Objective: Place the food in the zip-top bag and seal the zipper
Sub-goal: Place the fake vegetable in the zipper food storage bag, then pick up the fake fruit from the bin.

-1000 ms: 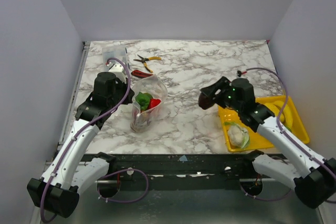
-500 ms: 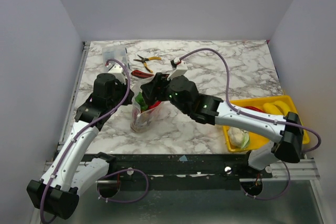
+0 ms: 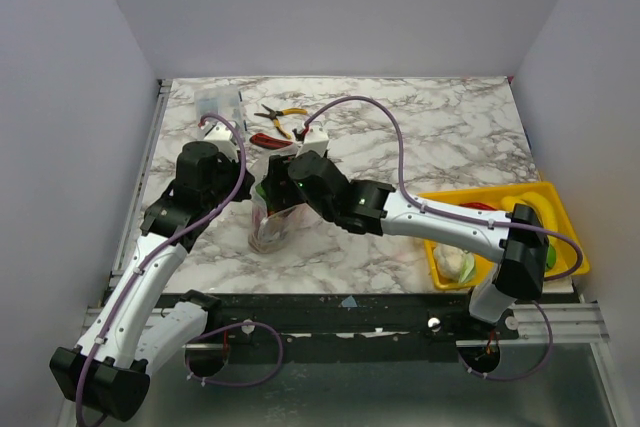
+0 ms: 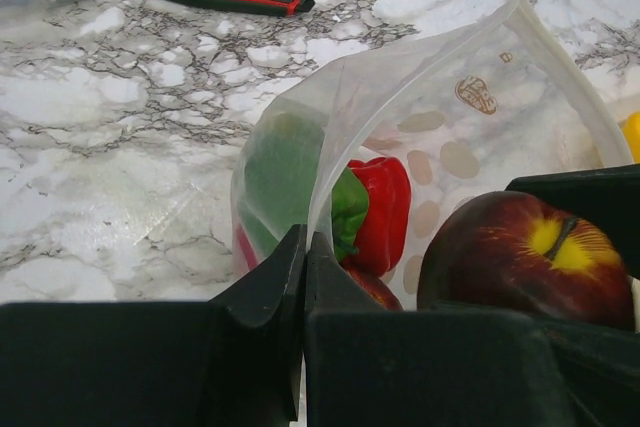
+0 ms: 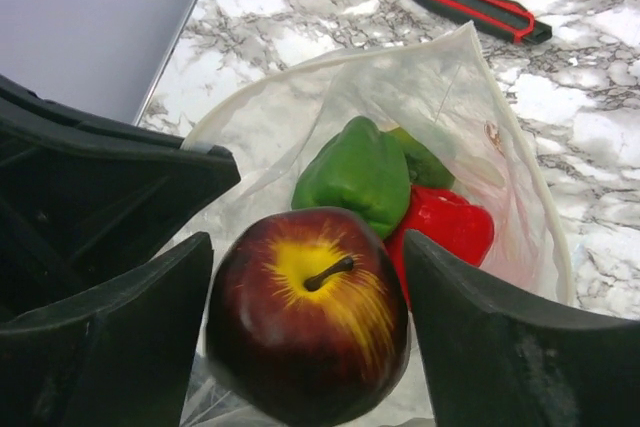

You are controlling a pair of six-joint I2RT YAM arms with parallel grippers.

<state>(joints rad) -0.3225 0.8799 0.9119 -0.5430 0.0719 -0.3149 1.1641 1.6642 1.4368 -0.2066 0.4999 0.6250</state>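
Note:
The clear dotted zip-top bag [image 3: 270, 229] stands open left of centre. My left gripper [image 3: 252, 193] is shut on its mouth edge, pinching the plastic [image 4: 305, 242]. Inside the bag [image 4: 440, 107] lie a green pepper [image 4: 280, 167] and a red pepper [image 4: 380, 212]. My right gripper [image 3: 276, 187] is over the bag mouth, opening around a maroon and yellow apple [image 5: 305, 312], which also shows in the left wrist view [image 4: 520, 267]. The peppers [image 5: 355, 172] sit just below it. A pale leafy vegetable [image 3: 455, 264] lies in the yellow tray [image 3: 560, 192].
A red and black box cutter [image 3: 268, 139], yellow-handled pliers [image 3: 280, 114] and a rigid clear box [image 3: 218, 102] lie behind the bag. The yellow tray at the right edge holds more food, among it yellow pieces [image 3: 530, 209].
My right arm has swung from the yellow tray across to the bag, carrying the apple, and now hangs over the bag mouth. The left arm has held still.

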